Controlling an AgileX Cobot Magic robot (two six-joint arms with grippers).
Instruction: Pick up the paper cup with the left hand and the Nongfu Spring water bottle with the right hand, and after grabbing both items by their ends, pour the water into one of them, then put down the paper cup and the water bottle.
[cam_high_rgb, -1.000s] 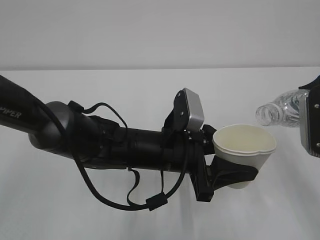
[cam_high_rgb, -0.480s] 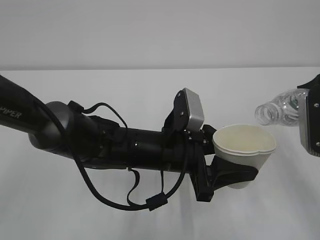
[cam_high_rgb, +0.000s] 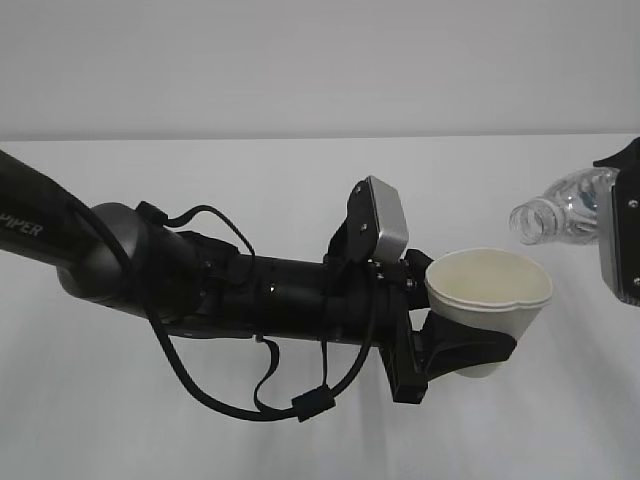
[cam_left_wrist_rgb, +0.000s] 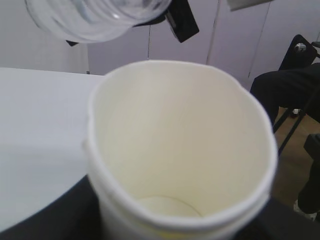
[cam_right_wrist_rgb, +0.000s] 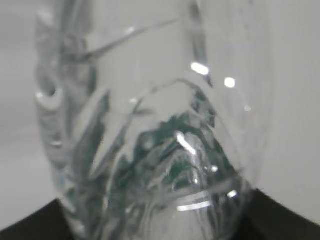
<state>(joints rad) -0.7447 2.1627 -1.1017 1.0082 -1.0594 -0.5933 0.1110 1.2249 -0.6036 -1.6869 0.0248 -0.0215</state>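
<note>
A: We start at the left end effector (cam_high_rgb: 470, 345). What do we see there?

B: We see its black jaws clamped around the lower part of the paper cup (cam_high_rgb: 489, 298), holding it upright above the white surface (cam_high_rgb: 300, 180). The grip squeezes the cup, so the rim bends into a wavy shape instead of a round one.

A: And from the left wrist view?

B: We look at a slant into the cup (cam_left_wrist_rgb: 182, 150). The inside is cream and we see the round bottom; whether any water lies there we cannot tell.

A: What about the right end effector (cam_high_rgb: 625, 235)?

B: We see only its edge at the right border of the exterior view, with a grey block on it. It holds the water bottle (cam_high_rgb: 560, 208) by the rear end, and the bottle lies nearly level in the air, its open mouth facing left.

A: How do bottle and cup stand to each other?

B: The mouth of the bottle is above the cup's rim and a little to the right of it, near but apart. In the left wrist view the bottle (cam_left_wrist_rgb: 95, 17) hangs blurred over the far rim.

A: And the right wrist view?

B: The clear ribbed bottle (cam_right_wrist_rgb: 150, 125) fills it, with the green label showing through the plastic.

A: Further out?

B: The left arm (cam_high_rgb: 150, 270) stretches across from the left with loose cables and white lettering.
</note>
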